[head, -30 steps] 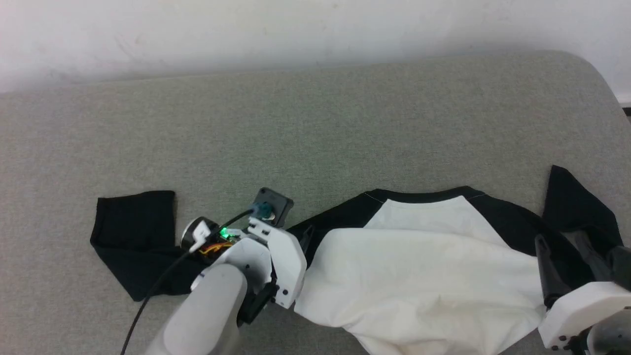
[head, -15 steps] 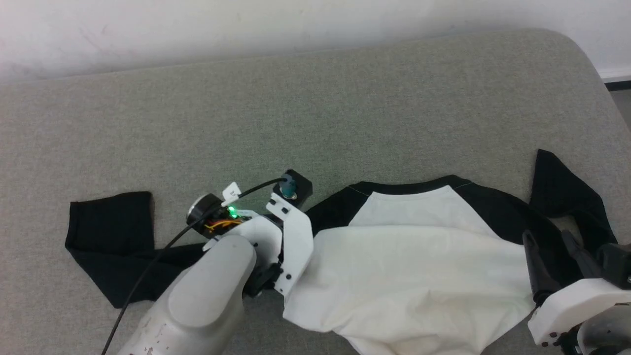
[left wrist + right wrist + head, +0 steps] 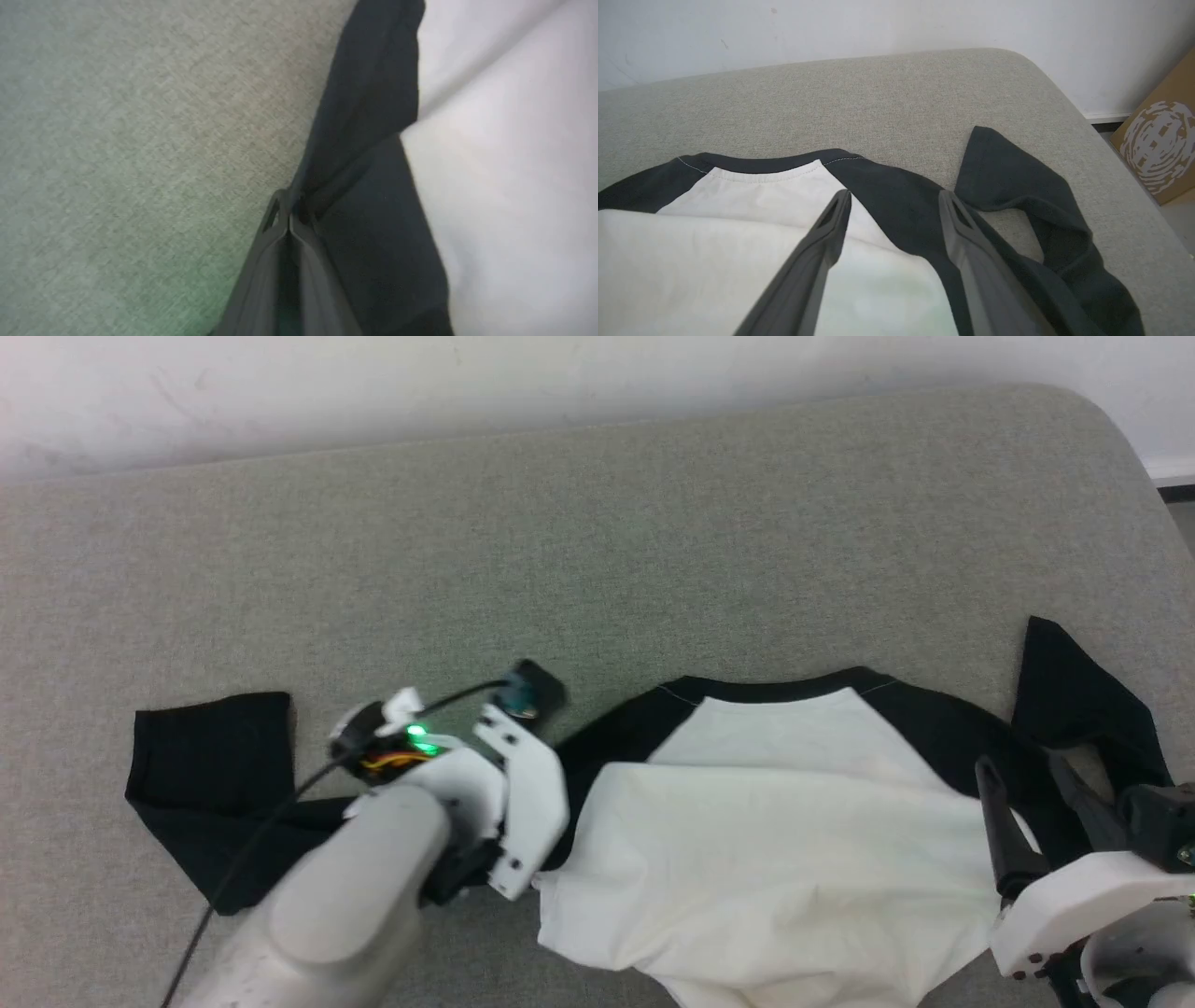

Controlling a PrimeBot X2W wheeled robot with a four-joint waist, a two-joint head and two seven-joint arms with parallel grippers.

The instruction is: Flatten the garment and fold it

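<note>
Noted one garment (image 3: 775, 840), hem cut off; left gripper (image 3: 289, 219) clamped on its black edge, right gripper (image 3: 895, 196) spread empty over its shoulder.

A grey fabric-covered surface (image 3: 597, 541), perhaps a padded table, carries 1 garment (image 3: 794, 859), rumpled, its 2 black sleeves spread apart.

The garment (image 3: 794, 859) is soft matt cloth, the upholstered surface (image 3: 653, 523) rough woven fabric
</note>
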